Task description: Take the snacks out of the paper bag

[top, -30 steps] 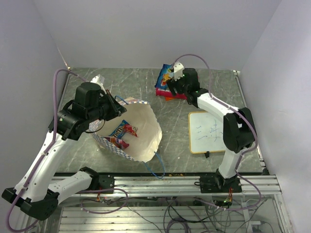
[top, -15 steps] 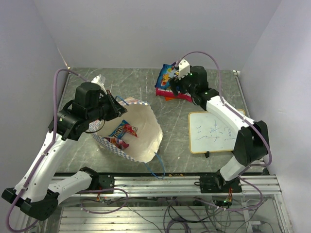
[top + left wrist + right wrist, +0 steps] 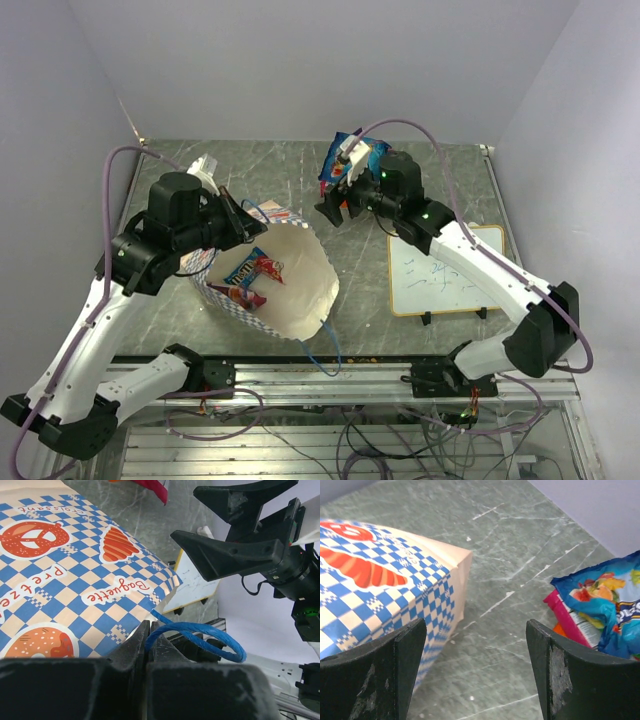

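The left gripper point(image 3: 236, 216) is clamping the paper bag point(image 3: 305, 275) at 9 o'clock, holding its mouth open. The right gripper point(image 3: 328, 207), jaws apart and empty, is hovering beside the snacks point(image 3: 350, 160) piled at 12 o'clock. Next, I judge, it needs to reach inside for the remaining packets point(image 3: 252, 270).

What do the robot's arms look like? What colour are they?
The left arm and right arm have white tube links and chunky black joints, with a lilac cable looping along each. The left gripper and right gripper each have two black, wedge-shaped fingers.
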{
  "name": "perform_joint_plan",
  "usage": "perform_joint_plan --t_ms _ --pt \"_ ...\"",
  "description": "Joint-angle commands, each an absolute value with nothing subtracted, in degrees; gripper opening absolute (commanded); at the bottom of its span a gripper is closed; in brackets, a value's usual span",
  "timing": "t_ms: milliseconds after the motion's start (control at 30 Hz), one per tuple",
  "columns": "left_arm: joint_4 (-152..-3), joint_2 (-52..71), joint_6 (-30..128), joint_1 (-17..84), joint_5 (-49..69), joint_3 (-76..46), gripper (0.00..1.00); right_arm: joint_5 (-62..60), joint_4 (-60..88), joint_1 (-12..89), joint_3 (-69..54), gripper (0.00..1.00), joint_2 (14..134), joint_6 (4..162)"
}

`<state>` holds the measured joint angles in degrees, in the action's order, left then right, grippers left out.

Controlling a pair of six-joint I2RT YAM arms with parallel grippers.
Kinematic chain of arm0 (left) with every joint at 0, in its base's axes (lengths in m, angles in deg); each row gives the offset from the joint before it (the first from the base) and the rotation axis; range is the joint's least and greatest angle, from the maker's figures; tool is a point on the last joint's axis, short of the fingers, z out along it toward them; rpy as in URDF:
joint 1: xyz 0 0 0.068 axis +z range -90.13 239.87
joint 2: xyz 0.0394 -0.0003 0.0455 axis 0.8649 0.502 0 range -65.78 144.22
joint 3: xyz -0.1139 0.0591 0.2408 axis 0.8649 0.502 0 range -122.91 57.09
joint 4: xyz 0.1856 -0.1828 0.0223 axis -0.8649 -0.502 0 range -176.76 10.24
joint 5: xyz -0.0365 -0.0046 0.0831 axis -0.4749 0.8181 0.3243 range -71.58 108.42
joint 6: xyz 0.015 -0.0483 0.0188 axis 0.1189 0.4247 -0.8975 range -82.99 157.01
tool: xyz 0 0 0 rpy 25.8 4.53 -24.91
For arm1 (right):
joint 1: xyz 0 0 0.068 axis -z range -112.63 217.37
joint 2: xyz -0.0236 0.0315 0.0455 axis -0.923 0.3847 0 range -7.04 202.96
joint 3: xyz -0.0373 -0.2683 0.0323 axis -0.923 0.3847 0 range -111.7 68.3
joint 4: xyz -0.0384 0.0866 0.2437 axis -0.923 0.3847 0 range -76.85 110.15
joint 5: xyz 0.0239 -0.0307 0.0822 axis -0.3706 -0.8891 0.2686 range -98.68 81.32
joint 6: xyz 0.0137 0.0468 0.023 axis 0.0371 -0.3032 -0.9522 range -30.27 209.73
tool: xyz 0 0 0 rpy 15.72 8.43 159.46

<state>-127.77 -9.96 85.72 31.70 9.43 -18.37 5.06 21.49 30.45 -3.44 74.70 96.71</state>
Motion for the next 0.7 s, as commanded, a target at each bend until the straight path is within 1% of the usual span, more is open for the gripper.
perform_joint_plan --t_ms 0,133,400,567,667 --pt "-124.1 -12.6 88.5 31.9 5.6 -16.3 0.07 7.8 17.3 30.0 -1.4 0.80 71.7 85.7" --pt "-123.3 -13.8 90.5 32.0 3.9 -14.2 0.07 9.2 12.5 27.6 1.2 0.79 68.8 80.2" --pt "-122.6 -17.4 92.6 32.0 5.1 -12.6 0.07 9.5 18.3 25.5 0.8 0.79 64.5 82.0" --pt "-121.6 -18.7 92.6 31.9 5.8 -11.7 0.07 11.1 13.5 22.4 4.4 0.78 61.9 81.5" --pt "-121.0 -18.9 92.1 32.0 5.9 -11.4 0.07 9.3 15.7 19.8 2.2 0.75 63.0 82.6"
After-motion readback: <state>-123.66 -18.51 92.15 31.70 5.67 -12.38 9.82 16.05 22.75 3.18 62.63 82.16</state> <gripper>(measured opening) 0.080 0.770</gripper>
